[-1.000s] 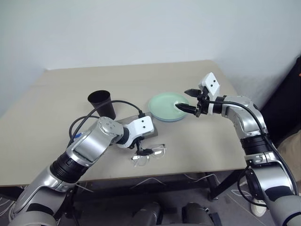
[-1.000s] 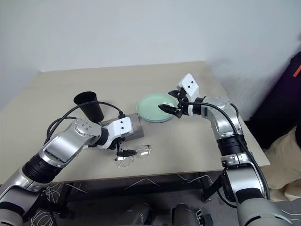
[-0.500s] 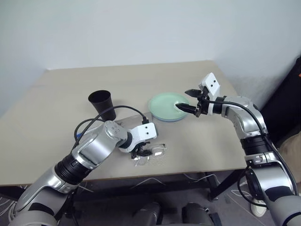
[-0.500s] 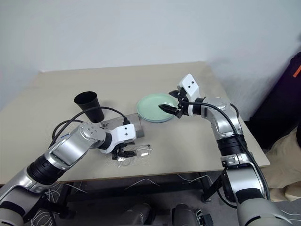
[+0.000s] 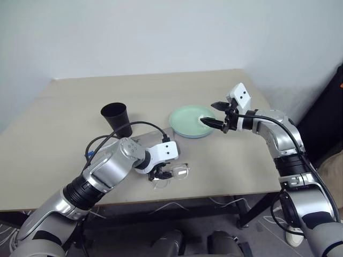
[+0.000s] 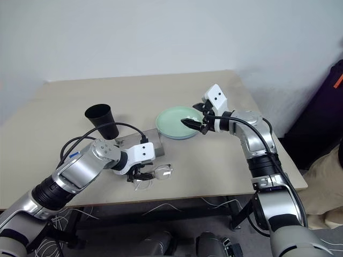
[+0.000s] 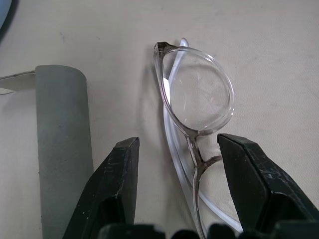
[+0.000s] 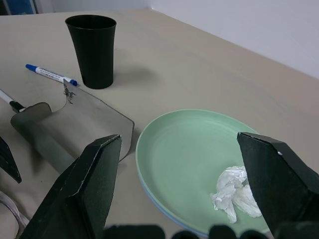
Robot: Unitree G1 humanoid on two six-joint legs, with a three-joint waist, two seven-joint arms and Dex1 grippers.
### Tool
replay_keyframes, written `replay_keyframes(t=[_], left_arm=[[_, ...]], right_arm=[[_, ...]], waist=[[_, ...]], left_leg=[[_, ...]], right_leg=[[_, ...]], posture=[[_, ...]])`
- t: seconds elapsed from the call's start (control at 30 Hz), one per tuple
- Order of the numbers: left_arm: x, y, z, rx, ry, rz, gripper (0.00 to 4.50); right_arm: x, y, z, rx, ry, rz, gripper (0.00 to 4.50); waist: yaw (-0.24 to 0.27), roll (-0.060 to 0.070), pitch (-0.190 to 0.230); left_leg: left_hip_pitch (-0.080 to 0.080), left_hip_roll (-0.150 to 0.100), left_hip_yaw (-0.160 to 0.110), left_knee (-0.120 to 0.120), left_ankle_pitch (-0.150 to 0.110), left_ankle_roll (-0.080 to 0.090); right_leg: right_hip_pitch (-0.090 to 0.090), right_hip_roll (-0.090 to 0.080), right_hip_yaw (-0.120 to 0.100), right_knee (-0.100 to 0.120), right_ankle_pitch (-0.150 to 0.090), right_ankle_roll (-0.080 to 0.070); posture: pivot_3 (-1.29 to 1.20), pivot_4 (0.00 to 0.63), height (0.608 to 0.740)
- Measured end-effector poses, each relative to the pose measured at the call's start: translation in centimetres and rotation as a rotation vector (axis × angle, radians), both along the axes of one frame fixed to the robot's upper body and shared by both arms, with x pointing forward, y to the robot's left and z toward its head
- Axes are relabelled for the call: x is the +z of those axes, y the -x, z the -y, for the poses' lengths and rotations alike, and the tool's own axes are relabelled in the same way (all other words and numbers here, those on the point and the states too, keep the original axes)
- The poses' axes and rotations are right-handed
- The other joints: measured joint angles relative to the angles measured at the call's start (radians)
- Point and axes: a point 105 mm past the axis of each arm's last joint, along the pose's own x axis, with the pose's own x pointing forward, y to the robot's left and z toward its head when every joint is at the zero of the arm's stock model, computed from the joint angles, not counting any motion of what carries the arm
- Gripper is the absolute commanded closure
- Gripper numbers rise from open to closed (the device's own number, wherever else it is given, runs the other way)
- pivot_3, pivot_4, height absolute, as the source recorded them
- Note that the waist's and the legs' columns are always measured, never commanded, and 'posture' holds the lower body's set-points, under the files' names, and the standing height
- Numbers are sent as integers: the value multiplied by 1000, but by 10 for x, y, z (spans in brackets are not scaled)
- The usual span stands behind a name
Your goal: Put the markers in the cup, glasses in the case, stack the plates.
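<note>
Straddling the glasses (image 7: 197,107) with my left claw (image 5: 161,174), I have one finger on each side of the bridge, the jaws parted and not yet touching the frame. The glasses lie flat on the counter (image 5: 64,118) near its front edge, just beside the open grey case (image 8: 65,127), so the lift into it should be short. My right claw (image 5: 218,113) hovers wide open and empty above the near rim of the mint green plate (image 8: 189,149), which already sits on the blue one with a crumpled white paper (image 8: 234,191) inside. The black cup (image 5: 116,118) stands upright behind the case. One blue-capped marker (image 8: 50,74) lies on the counter beside it, waiting its turn.
</note>
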Motion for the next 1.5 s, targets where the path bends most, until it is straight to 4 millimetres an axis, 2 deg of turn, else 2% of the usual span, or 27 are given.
replay_keyframes(t=[0.03,0.23,0.57,0.97,1.13,1.23,1.37,1.5], left_arm=[[0,0,0,-3,-2,-2,2494],[-2,2,1,-20,-10,-4,4467],[4,-1,4,-33,19,16,4467],[47,-14,11,-109,131,89,4467],[65,-38,-1,-55,132,154,4467],[68,-57,-14,1,98,205,4467],[64,-84,-39,111,38,256,4467],[51,-92,-45,144,15,253,4467]], right_arm=[[0,0,0,0,0,0,456],[0,0,0,-1,0,0,456],[0,0,0,-5,-1,0,456],[1,-1,-2,-2,-5,0,456],[0,-1,-2,-2,-6,-1,456],[0,-2,-2,-3,-7,-4,456],[-1,-2,-2,-5,-7,-8,456],[-1,-2,-3,-4,-8,-8,456]], waist=[[0,0,0],[0,0,0],[0,0,0],[0,0,0],[0,0,0],[0,0,0],[0,0,0],[0,0,0]], left_leg=[[0,0,0,0,0,0],[0,0,0,0,0,0],[0,0,0,1,0,0],[0,0,0,1,0,0],[0,0,0,2,0,0],[0,0,0,1,0,0],[0,0,0,1,0,1],[0,-1,0,2,0,2]], right_leg=[[0,0,0,0,0,0],[0,0,0,0,0,0],[1,0,0,0,0,0],[1,0,0,0,0,0],[1,0,0,0,0,0],[1,0,0,0,1,1],[0,1,0,0,1,1],[0,0,0,0,1,1]], posture=[[0,0,740],[0,0,740],[0,0,740],[0,0,740],[0,0,740],[0,0,740],[0,0,740],[0,0,740]])
